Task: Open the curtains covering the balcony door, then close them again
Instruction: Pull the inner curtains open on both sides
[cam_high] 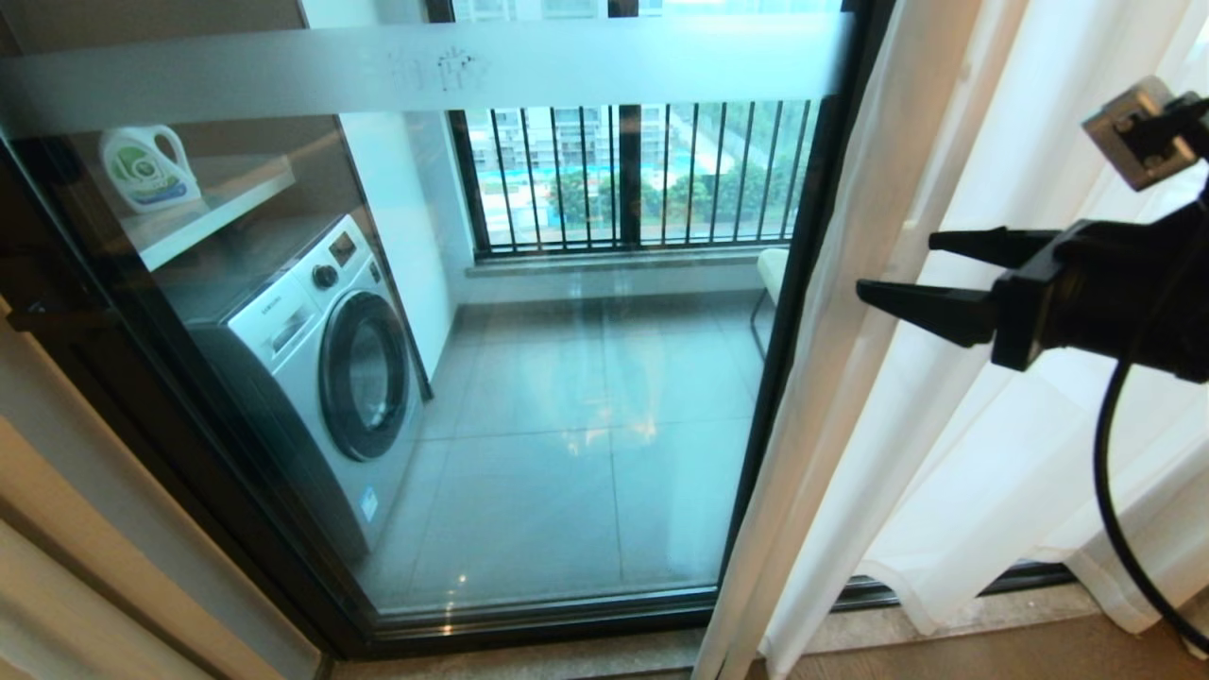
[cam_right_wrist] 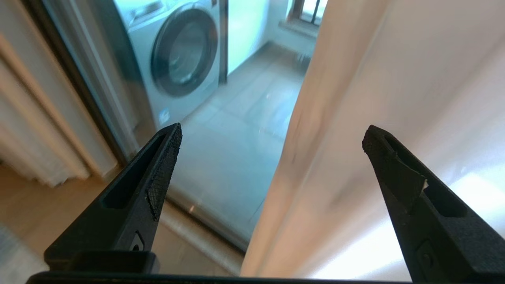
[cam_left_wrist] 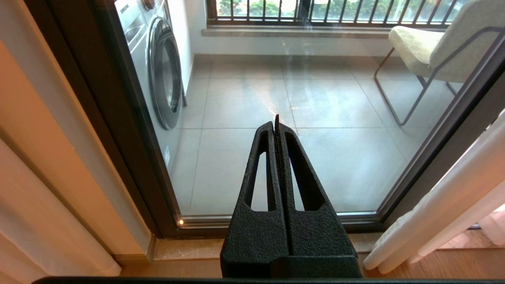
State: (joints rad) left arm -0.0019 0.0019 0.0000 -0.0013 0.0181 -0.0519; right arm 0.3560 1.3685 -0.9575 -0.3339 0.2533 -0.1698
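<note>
The sheer white curtains hang bunched at the right, leaving most of the balcony door uncovered. My right gripper reaches in from the right at mid height, open wide, its tips pointing at the curtain's left edge. In the right wrist view the curtains fill the space ahead of the right gripper, with the fabric's edge between the spread fingers and nothing pinched. My left gripper is shut and empty, held low in front of the door glass, with the curtains off to its side.
Behind the glass stand a washing machine, a detergent bottle on a shelf, a chair and a black-barred railing window. A tan drape hangs at the left. The door's threshold meets wooden flooring.
</note>
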